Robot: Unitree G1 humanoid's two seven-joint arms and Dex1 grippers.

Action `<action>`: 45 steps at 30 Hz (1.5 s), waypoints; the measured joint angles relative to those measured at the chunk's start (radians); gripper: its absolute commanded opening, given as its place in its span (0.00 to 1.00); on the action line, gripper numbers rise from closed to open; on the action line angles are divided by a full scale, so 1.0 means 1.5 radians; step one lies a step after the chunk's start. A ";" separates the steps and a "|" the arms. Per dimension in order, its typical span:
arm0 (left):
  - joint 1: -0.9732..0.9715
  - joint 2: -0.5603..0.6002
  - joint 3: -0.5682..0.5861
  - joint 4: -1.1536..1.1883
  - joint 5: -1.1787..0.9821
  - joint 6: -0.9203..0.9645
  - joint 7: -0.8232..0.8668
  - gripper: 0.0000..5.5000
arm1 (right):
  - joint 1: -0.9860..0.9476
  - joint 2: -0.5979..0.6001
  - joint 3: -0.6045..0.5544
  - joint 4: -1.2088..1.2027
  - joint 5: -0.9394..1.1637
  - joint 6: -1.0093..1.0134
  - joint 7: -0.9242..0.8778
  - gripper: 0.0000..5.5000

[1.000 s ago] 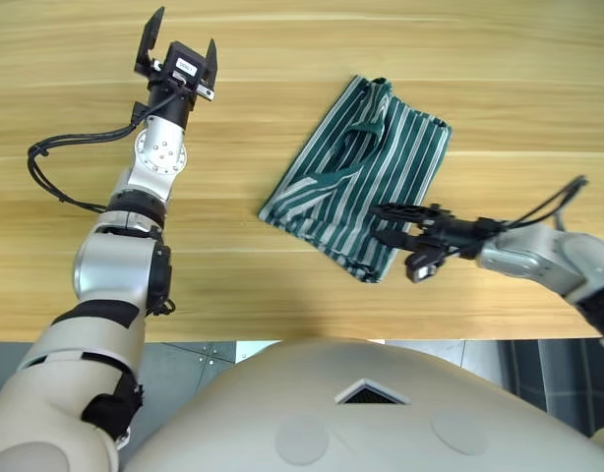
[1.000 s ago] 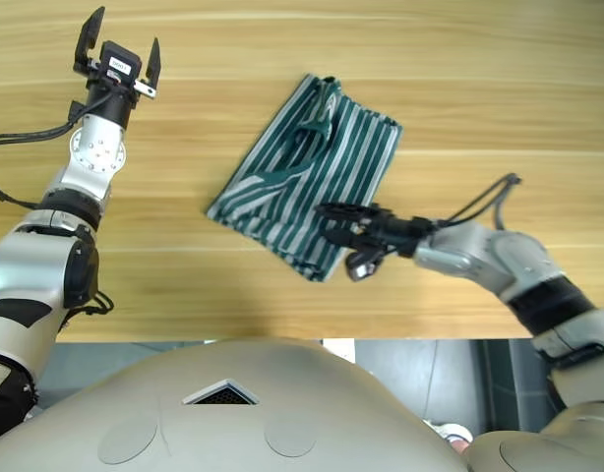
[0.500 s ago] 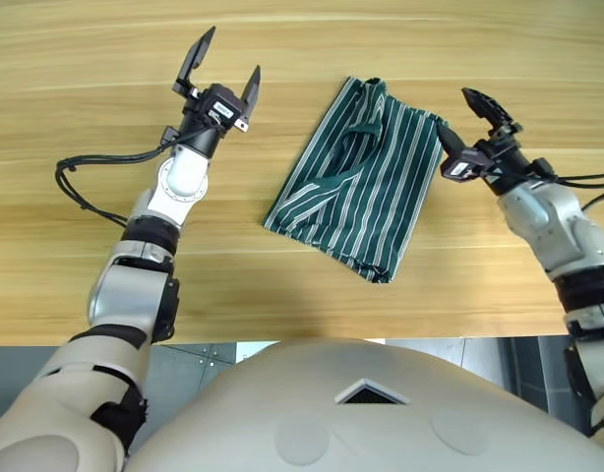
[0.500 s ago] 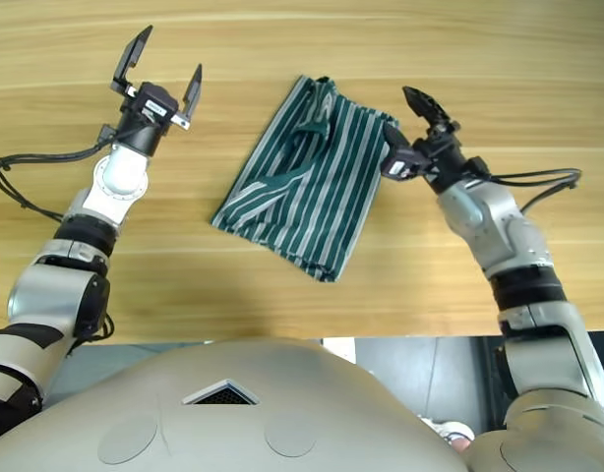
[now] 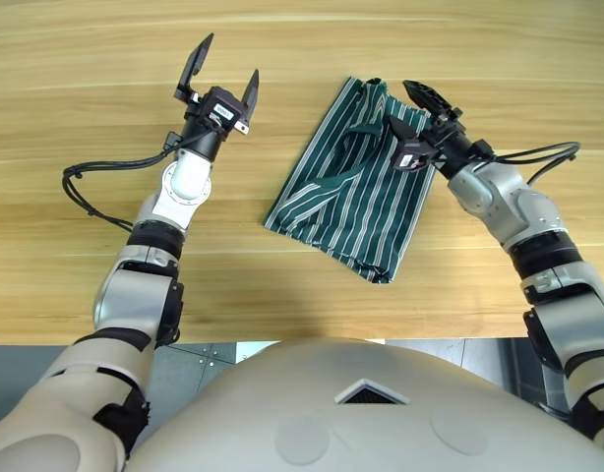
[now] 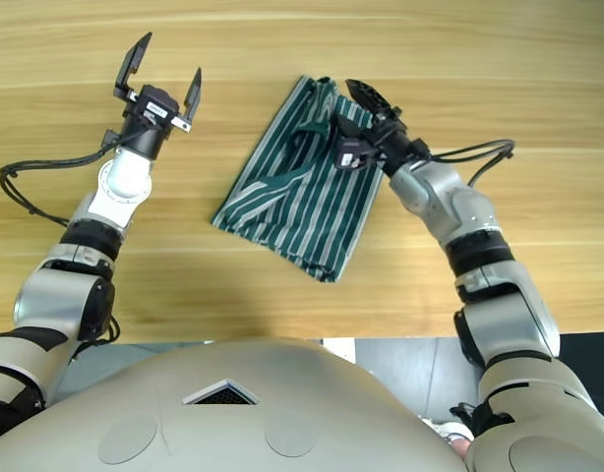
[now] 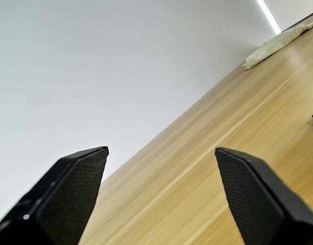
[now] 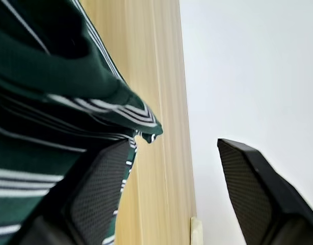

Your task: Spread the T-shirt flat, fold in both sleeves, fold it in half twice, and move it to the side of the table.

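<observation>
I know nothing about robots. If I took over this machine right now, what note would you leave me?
Left gripper: fingers open, empty, above the bare table left of the T-shirt.
Right gripper: fingers open at the T-shirt's far right corner, nothing clamped.
So far: T-shirt lies partly folded into a loose rectangle mid-table, skewed.
Left: probably finish the folds, then move it to the table's side.
</observation>
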 measured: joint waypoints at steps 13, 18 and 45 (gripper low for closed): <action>-0.016 -0.036 -0.006 0.044 0.001 0.002 0.010 0.70 | -0.306 0.203 0.066 0.353 -0.013 -0.012 -0.069 0.58; -0.016 -0.028 -0.005 0.036 0.001 -0.002 0.010 0.70 | -0.319 0.190 0.017 0.418 0.044 -0.027 -0.113 0.58; -0.002 -0.090 -0.241 -0.245 0.292 0.150 -0.033 0.70 | 0.211 -0.048 -0.062 -0.186 0.064 0.059 0.095 0.58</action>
